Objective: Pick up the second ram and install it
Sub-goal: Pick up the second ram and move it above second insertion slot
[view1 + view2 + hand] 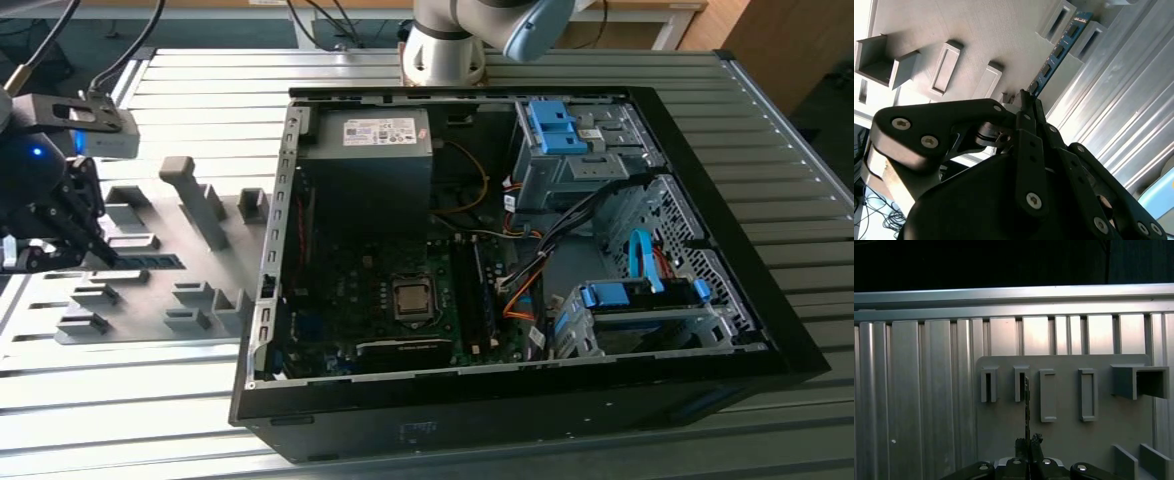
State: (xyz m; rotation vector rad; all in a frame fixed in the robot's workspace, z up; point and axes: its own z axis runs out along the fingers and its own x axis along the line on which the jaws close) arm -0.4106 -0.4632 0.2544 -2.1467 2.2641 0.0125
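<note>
One stick counts: your claw [1026, 100] is clamped on the near end of the second ram [1059, 50], whose long axis runs straight out ahead of it, far end in the air above the grey holder [969, 30].

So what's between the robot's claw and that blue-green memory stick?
Nothing: in both wrist views the gripper is shut right on the second ram, whose far end is in the air above the grey holder.
</note>
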